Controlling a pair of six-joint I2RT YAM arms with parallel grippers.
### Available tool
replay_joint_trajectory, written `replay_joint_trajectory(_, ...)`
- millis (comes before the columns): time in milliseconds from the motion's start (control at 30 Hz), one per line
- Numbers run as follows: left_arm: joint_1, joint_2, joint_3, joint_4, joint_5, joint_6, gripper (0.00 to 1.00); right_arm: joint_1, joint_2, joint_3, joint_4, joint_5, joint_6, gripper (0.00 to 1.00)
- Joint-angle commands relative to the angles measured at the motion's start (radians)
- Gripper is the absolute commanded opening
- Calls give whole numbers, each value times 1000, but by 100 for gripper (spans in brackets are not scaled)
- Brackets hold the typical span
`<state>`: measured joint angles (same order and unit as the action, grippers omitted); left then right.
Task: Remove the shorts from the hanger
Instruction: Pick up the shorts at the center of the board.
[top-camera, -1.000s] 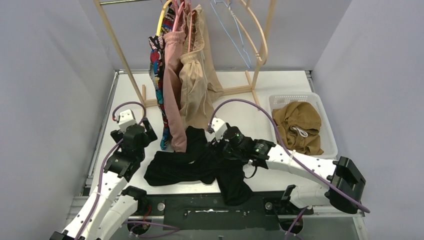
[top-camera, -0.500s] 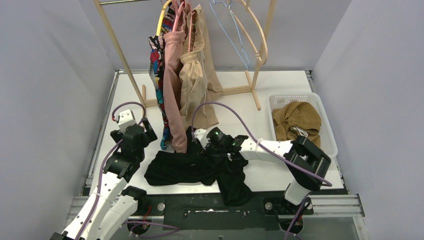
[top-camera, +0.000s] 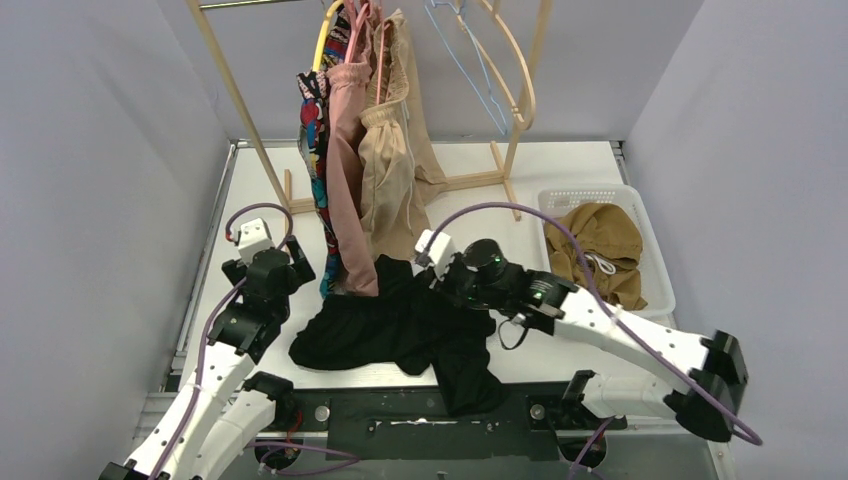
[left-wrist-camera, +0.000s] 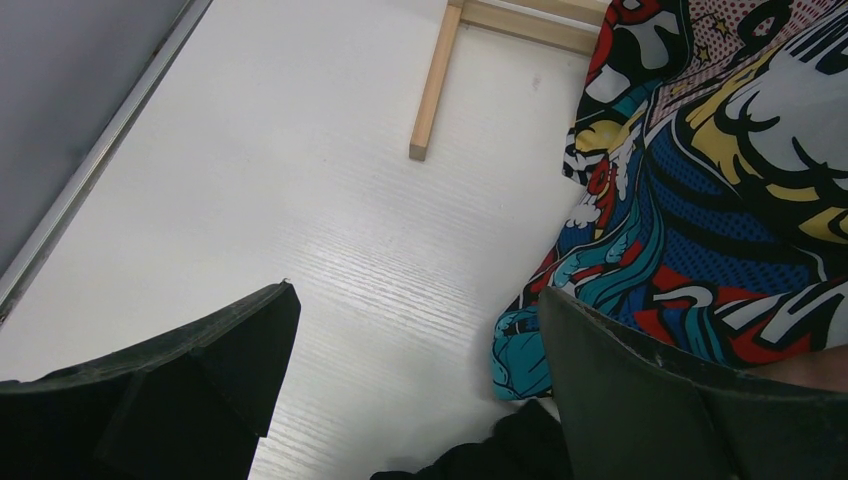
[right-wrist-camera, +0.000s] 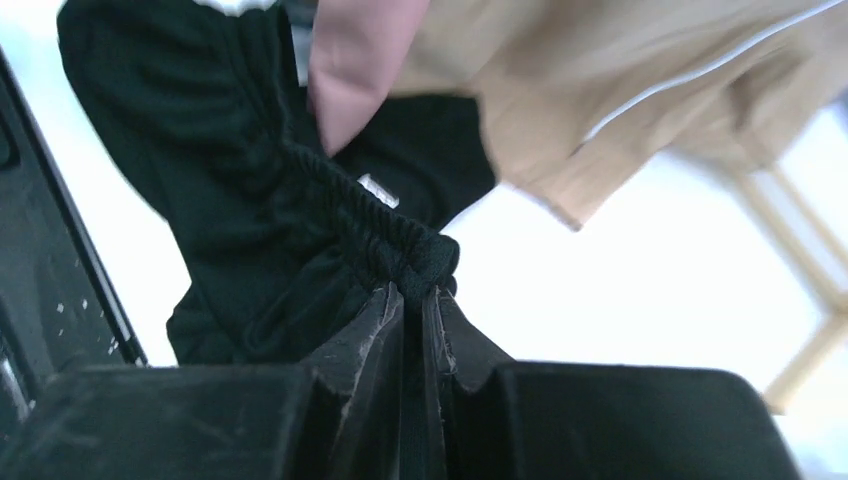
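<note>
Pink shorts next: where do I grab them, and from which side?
Take the pink shorts by the hanging leg hem, coming from the near side. It hangs low and exposed there, while comic print shorts and beige shorts flank it.

Both arms same build, nothing fancy: white shell links, black joint housings on left arm (top-camera: 225, 350) and right arm (top-camera: 620, 335). Purple cable (top-camera: 500, 208) loops along each, coming off small white box (top-camera: 433, 245) near wrist. Tiny green light (top-camera: 493, 259) on right arm's black joint. On left gripper (left-wrist-camera: 420, 400) fingers matte black, chunky, edges a bit scuffed. Same black on right gripper (right-wrist-camera: 412, 300), wedge tips, pale specks on housing. Round silver bolts (top-camera: 322, 411) in black base plate (top-camera: 430, 430).
</note>
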<state>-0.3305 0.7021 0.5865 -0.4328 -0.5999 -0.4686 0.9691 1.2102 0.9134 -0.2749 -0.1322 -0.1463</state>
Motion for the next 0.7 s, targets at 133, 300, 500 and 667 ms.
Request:
replay_joint_trajectory(133, 5, -9, 47, 39, 6, -1, 91, -8, -266, 149, 49, 225, -133, 0)
replay_joint_trajectory(300, 5, -8, 48, 36, 6, -1, 91, -10, -339, 23, 63, 165, -16, 0)
replay_joint_trajectory(500, 5, -15, 47, 38, 5, -1, 91, 46, -265, -165, -37, -78, 377, 0)
replay_joint_trajectory(667, 6, -3, 47, 44, 15, 1, 91, 159, -200, -225, -28, -267, 497, 2)
